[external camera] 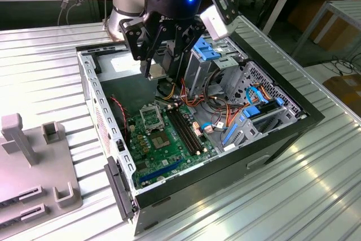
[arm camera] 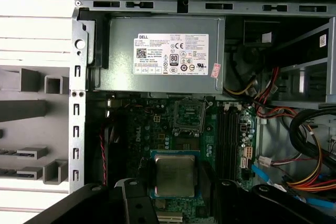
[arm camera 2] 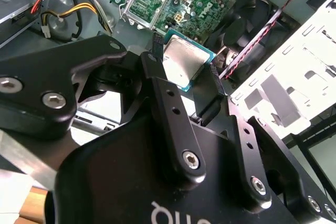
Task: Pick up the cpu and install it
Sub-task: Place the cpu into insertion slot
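My gripper point(external camera: 161, 75) hangs above the open computer case, shut on the cpu point(external camera: 158, 70), a small flat square chip with a dull grey metal top. In both wrist views the cpu point(arm camera 2: 183, 64) point(arm camera: 174, 175) sits level between the two black fingers point(arm camera 2: 156, 56), which press on opposite edges. It is held well above the green motherboard point(external camera: 163, 149). The open socket point(external camera: 151, 118) point(arm camera: 189, 115) point(arm camera 2: 144, 1), with its silver frame, lies on the board below and a little ahead of the chip, with nothing in it.
The case's metal walls point(external camera: 93, 91) ring the board. A grey power supply point(arm camera: 157, 53) sits beside the socket. Black memory slots point(external camera: 183, 128), bundled coloured cables point(external camera: 217, 103) and blue drive parts point(external camera: 206, 49) crowd the exterior view's right. A grey fixture point(external camera: 34, 162) stands outside the case.
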`<state>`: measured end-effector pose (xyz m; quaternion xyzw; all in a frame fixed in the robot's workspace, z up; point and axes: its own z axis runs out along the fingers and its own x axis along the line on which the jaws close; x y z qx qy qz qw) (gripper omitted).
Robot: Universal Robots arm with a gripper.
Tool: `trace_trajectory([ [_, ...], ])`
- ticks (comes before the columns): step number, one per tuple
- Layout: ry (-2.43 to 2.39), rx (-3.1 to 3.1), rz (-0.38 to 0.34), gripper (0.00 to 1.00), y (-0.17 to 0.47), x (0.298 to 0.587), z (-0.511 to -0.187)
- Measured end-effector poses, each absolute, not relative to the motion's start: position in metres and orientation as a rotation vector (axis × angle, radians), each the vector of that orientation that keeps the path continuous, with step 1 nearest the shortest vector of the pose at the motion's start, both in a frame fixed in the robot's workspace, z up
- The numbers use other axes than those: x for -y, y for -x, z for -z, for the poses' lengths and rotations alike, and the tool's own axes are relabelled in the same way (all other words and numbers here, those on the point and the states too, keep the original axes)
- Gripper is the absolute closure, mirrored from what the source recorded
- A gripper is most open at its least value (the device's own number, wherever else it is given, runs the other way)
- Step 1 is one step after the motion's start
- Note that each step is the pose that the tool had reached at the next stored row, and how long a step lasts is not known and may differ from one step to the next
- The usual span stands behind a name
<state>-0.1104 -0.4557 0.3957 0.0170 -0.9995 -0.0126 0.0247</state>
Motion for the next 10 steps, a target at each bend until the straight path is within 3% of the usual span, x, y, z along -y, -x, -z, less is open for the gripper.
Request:
trace_trajectory([
  [10, -0.126, 3.089, 0.037, 0.53, 0.1102, 0.4558, -0.3956],
])
